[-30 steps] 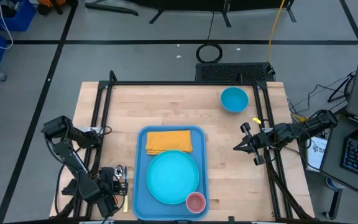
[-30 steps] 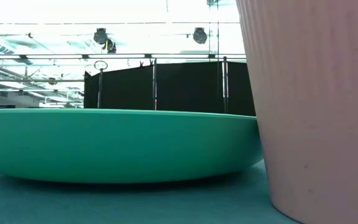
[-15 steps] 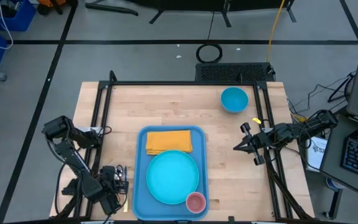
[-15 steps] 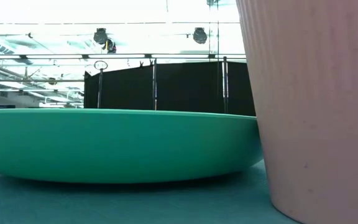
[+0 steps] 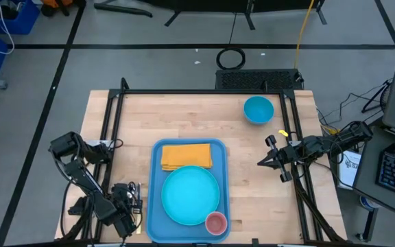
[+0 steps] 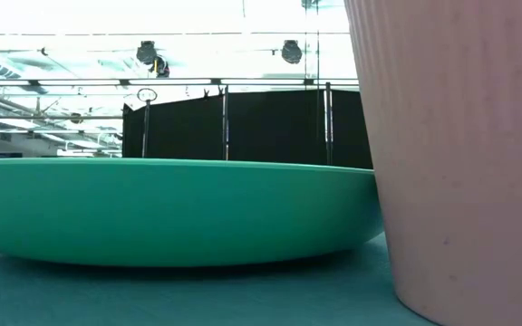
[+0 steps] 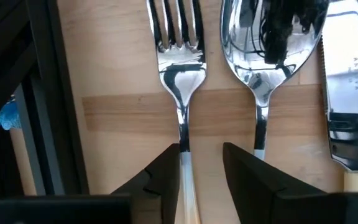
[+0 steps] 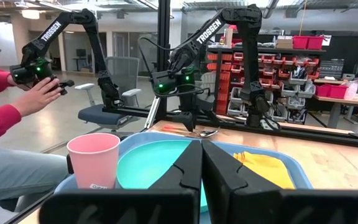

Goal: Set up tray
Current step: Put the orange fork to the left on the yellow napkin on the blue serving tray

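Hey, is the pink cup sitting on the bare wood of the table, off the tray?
No. In the high view the pink cup stands on the blue tray, at its near right corner beside the turquoise plate.

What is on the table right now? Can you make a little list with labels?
tray: blue tray with a yellow napkin, turquoise plate and pink cup on it
bowl: blue bowl off the tray
cutlery: fork, spoon, knife side by side on the wood
left gripper: jaws around the fork handle
right gripper: shut, waiting
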Motion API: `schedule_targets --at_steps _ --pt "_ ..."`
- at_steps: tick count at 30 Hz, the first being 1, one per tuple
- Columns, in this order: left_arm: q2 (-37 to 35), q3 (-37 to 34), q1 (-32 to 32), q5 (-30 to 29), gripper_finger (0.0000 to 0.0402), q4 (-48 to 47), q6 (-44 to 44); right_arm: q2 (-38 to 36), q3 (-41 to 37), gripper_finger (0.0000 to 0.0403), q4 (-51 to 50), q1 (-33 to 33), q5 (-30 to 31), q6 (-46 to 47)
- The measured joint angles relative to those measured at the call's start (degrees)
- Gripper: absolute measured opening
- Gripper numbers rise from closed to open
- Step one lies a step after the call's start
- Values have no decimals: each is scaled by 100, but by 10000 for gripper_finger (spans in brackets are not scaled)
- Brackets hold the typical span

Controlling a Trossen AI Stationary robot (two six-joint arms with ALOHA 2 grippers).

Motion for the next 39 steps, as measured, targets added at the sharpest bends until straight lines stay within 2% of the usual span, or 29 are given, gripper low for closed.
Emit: schedule_targets --at_steps 14,25,31,35,39 --pt "0 -8 -2 1 85 97 -2 0 0 0 0 -2 0 2" --pt "2 -9 -7 -73 11 125 20 2 0 0 -2 0 0 0" --pt "2 -9 -7 -76 28 122 23 2 0 0 -2 -1 0 0" --pt "2 -9 -7 -93 10 120 27 2 0 0 -2 -2 0 0" --pt "2 -9 -7 -95 14 119 32 2 0 0 -2 0 0 0"
